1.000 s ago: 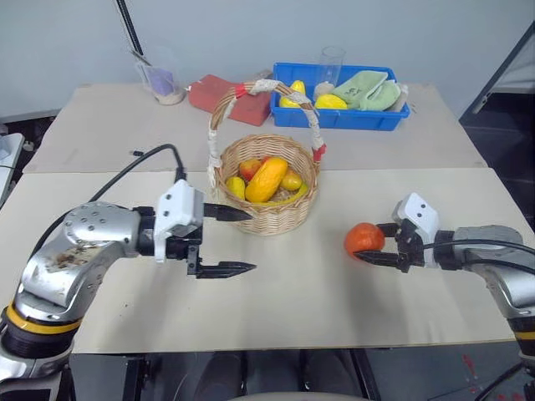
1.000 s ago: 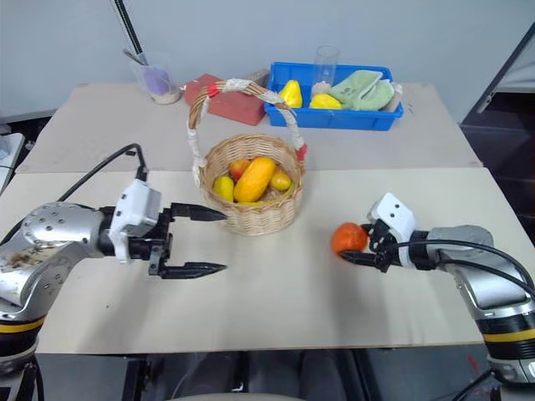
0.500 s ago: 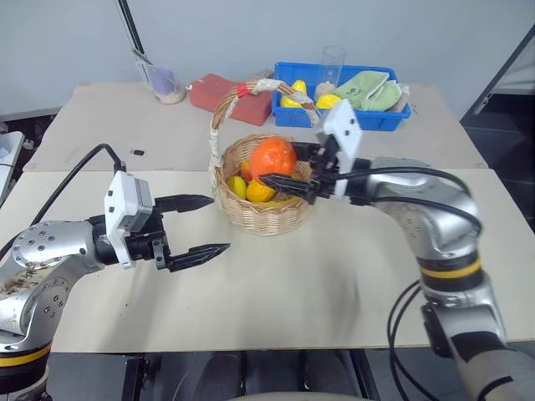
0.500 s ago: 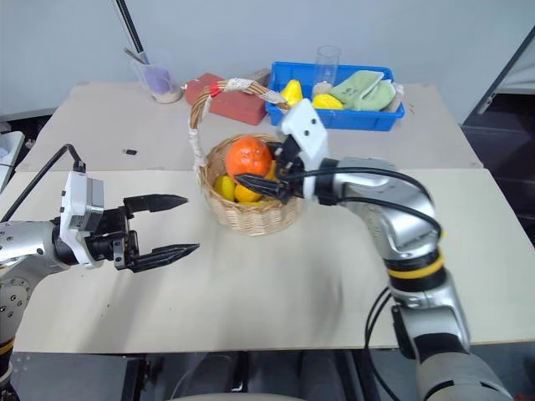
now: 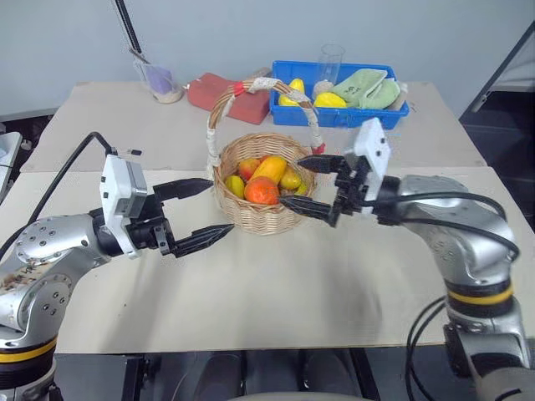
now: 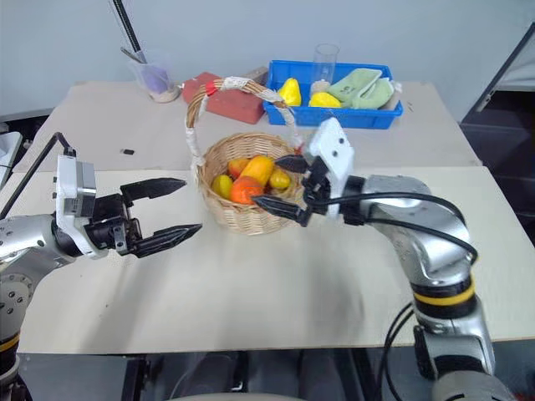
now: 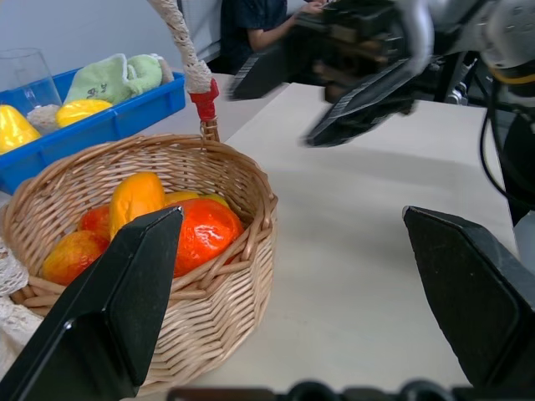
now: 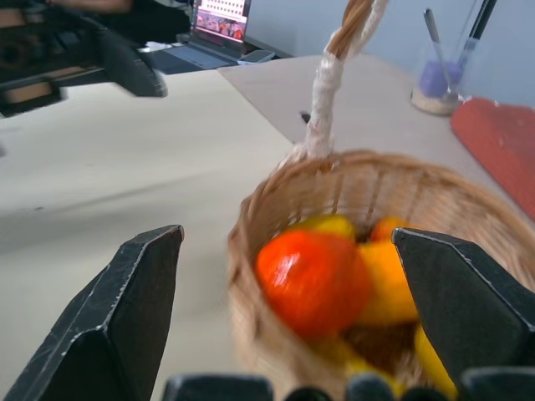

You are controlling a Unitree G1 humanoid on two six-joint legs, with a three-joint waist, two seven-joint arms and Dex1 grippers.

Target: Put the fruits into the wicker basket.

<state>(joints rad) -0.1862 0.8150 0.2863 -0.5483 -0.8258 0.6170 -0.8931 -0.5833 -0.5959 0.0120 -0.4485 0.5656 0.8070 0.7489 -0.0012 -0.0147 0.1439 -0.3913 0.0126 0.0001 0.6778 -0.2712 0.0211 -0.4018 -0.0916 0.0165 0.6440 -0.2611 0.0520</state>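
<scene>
Since half a second ago the tangerine (image 5: pixel 262 190) has dropped from the right gripper (image 5: pixel 311 185) into the wicker basket (image 5: pixel 264 219), beside the mango (image 5: pixel 269 170). That gripper, jaws wide and empty, hangs at the basket's 3 o'clock rim. The left gripper (image 5: pixel 201 214) (also wide, empty) waits at 9 o'clock above the worktop (image 5: pixel 284 284); both fruits look stowed, so withdrawing seems next.

Even, bright diffuse light; soft faint shadows on the table (image 5: pixel 276 284) near the wicker basket (image 5: pixel 251 219). Right wrist view motion-blurred around basket; left wrist view's background arm blurred.
</scene>
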